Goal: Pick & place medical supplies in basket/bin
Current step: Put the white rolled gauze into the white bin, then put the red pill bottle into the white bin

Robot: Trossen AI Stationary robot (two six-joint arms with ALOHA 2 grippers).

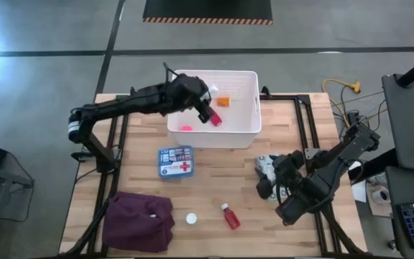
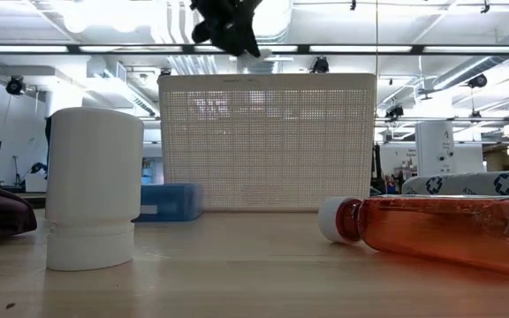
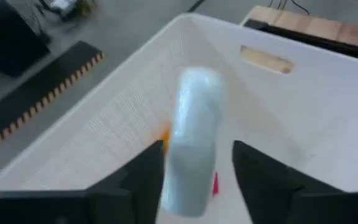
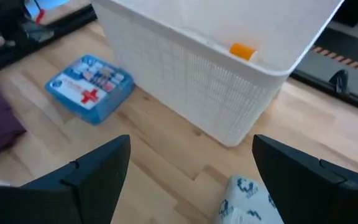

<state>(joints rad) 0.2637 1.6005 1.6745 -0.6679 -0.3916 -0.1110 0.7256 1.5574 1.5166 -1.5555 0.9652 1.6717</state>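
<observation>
My left gripper (image 1: 207, 113) hangs over the white slotted basket (image 1: 243, 131), opening around a small white item (image 1: 215, 119). In the left wrist view that item (image 3: 192, 140) looks pale and blurred. An orange piece (image 1: 223, 101) and a pink piece (image 1: 187, 128) lie inside the basket. The blue first-aid box (image 1: 175, 162) lies flat in front of the basket. A red bottle (image 1: 230, 216) lies on its side beside a standing white bottle (image 1: 191, 218). My right gripper (image 4: 191, 180) is open, well above the table, with the patterned packet (image 4: 247, 199) just ahead of it. My left gripper has the small white item (image 3: 194, 186) between its two fingers, which come from above and slant down toward the table's right. The item is lifted clear above the basket's inside and sticks out past the fingertips. Blur hides which part the fingers are on.
A maroon cloth (image 1: 139, 219) lies bunched at the near left corner. The low view shows the white bottle (image 2: 95, 199) and red bottle (image 2: 440, 231) close to the near edge, with bare wood between them. Cables (image 1: 340, 90) lie off the far right corner.
</observation>
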